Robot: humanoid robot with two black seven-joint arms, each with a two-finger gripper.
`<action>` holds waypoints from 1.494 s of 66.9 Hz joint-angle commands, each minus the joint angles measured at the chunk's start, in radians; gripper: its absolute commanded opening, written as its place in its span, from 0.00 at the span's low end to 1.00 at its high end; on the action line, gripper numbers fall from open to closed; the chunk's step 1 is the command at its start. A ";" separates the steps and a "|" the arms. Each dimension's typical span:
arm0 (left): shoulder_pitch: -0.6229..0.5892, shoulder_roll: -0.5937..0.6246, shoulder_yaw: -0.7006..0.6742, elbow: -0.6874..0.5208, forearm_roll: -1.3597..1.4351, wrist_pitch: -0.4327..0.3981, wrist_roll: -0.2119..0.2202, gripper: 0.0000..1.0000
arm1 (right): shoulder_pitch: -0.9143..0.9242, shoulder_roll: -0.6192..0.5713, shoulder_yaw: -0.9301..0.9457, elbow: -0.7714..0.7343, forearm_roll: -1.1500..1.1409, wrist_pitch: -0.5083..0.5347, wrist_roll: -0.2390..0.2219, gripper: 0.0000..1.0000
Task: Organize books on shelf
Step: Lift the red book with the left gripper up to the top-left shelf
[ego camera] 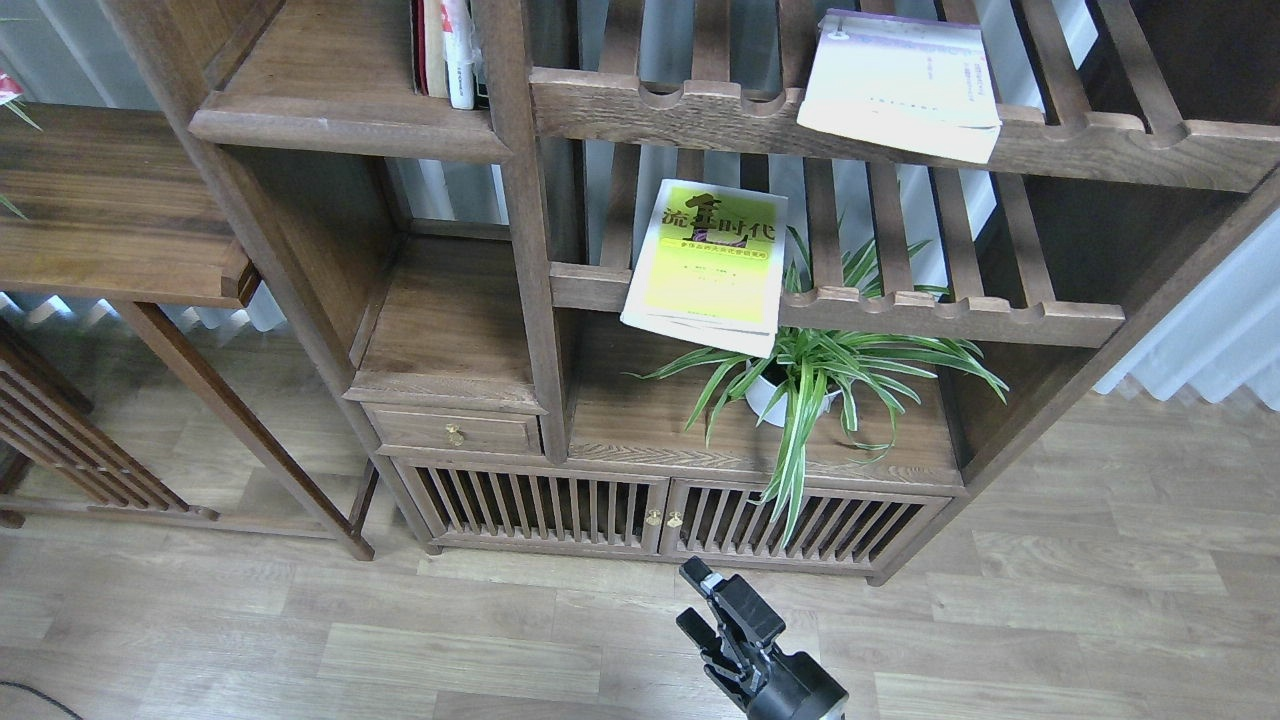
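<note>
From the head view, the yellow-green book (708, 265) and the white-lavender book (900, 82) are lying flat on the slatted racks at the right, overhanging their rails, so both are waiting to go onto the solid shelf (345, 90) at the upper left, where a few books (447, 48) are standing upright. The right gripper (705, 605) is hanging low over the floor with its fingers apart and empty, and the left gripper is out of view, with only a corner of the dark red book showing at the left edge.

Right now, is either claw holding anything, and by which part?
The right claw is open and holds nothing. The left claw is out of view, so it cannot be told.
</note>
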 commanded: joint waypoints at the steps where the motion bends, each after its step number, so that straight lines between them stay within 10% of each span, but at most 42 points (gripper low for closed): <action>1: -0.103 -0.033 0.082 0.026 0.011 0.000 0.000 0.08 | 0.000 0.003 0.001 -0.001 0.000 0.000 0.000 0.99; 38: -0.391 -0.262 0.220 0.102 0.023 0.000 0.010 0.08 | -0.003 0.002 0.001 -0.003 -0.002 0.000 -0.011 0.99; 81: -0.536 -0.763 0.104 0.461 0.462 0.000 0.010 0.07 | -0.018 0.002 0.003 -0.003 0.001 0.000 -0.011 0.99; 88: -0.537 -0.881 0.056 0.576 0.530 0.000 -0.122 0.07 | -0.020 0.002 0.003 -0.003 0.004 0.000 -0.009 0.99; 100: -0.551 -0.957 0.002 0.699 0.571 0.000 -0.143 0.07 | -0.026 0.002 0.004 -0.003 0.008 0.000 -0.009 0.99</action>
